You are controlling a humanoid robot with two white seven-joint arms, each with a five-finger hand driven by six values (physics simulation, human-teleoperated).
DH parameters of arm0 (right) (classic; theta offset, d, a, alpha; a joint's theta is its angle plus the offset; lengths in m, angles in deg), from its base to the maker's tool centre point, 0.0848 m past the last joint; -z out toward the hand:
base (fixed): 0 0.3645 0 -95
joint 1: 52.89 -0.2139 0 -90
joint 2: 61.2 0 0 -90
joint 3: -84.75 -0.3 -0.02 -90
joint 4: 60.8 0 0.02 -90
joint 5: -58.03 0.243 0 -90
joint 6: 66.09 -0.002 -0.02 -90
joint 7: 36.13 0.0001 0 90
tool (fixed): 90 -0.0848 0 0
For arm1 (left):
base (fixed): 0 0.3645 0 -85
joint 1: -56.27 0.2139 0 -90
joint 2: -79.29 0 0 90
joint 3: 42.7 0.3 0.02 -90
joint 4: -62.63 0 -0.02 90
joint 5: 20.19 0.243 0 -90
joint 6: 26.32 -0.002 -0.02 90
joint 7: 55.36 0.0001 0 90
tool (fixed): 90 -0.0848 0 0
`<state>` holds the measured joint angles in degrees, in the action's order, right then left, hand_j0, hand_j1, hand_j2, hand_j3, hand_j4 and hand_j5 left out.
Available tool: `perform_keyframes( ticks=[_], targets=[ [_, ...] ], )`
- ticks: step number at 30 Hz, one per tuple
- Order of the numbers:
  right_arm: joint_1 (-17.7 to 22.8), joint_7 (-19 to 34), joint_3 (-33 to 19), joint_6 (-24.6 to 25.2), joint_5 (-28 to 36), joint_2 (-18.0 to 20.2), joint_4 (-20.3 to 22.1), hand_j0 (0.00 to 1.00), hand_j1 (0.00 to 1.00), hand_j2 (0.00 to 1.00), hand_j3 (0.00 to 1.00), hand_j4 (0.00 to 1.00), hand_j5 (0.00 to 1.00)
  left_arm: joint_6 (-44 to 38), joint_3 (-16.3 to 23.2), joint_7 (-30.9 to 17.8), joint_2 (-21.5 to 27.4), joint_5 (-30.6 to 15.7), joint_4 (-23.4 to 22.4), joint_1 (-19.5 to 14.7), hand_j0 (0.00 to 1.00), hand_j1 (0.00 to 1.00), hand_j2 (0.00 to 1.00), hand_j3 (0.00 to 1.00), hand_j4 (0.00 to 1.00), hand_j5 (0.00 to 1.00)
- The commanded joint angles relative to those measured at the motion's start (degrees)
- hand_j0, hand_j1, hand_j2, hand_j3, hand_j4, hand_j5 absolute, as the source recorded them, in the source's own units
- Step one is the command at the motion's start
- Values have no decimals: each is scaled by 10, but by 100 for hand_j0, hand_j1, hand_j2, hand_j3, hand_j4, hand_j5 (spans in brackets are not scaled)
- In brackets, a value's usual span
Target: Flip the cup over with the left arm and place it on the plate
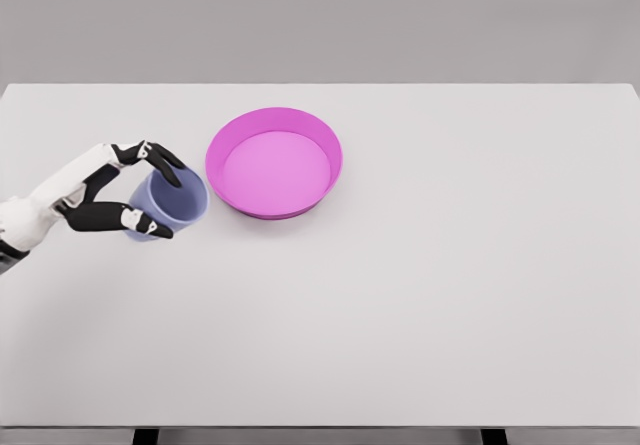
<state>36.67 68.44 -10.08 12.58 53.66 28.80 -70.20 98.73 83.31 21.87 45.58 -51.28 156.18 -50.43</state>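
While the left hand (120, 190) grips the cup (172, 201) by its sides, just left of the plate (274, 162), the cup looks light, stiff and maybe slippery, so hold the wall firmly.

White table (420, 345) fills view; plain grey wall (320, 20) behind; even, soft light.

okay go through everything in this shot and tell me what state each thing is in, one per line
cup: tilted, mouth facing right toward the plate, held in the left hand, not on the plate.
plate: pink, upright on the table, nothing in it.
left hand: fingers curled around the cup.
table: white, bears the plate.
right arm: not in view.
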Motion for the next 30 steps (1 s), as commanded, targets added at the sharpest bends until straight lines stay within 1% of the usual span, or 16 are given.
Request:
perform_keyframes(
  ticks=[1,3,5,6,11,16,19,26,30],
  targets=[
    [0,0,0,0,0,0,0,100,100,100,100,100,100,-1,-1,0,-6,0,-1,-1,43,43,43,43,43,43],
    [0,0,0,0,0,0,0,100,100,100,100,100,100,-1,0,0,-21,1,-6,-3,43,43,43,43,43,43],
    [0,0,0,0,0,0,0,100,100,100,100,100,100,-1,1,-1,-24,1,-6,-11,43,43,43,43,43,43],
    [0,0,0,0,0,0,0,100,100,100,100,100,100,-1,0,0,-28,9,-7,-11,43,43,43,43,43,43],
    [0,0,0,0,0,0,0,100,100,100,100,100,100,-1,1,-1,-56,21,-24,-23,43,43,43,43,43,43],
    [0,0,0,0,0,0,0,100,100,100,100,100,100,-8,3,-1,-67,22,-26,-31,43,43,43,43,43,43],
    [0,0,0,0,0,0,0,100,100,100,100,100,100,-19,1,-1,-80,34,-28,-33,43,43,43,43,43,43],
    [0,0,0,0,0,0,0,100,100,100,100,100,100,-24,2,0,-98,40,-33,-49,43,43,43,43,43,43],
    [0,0,0,0,0,0,0,100,100,100,100,100,100,-24,6,0,-116,43,-47,-64,43,43,43,43,43,43]
  ],
)
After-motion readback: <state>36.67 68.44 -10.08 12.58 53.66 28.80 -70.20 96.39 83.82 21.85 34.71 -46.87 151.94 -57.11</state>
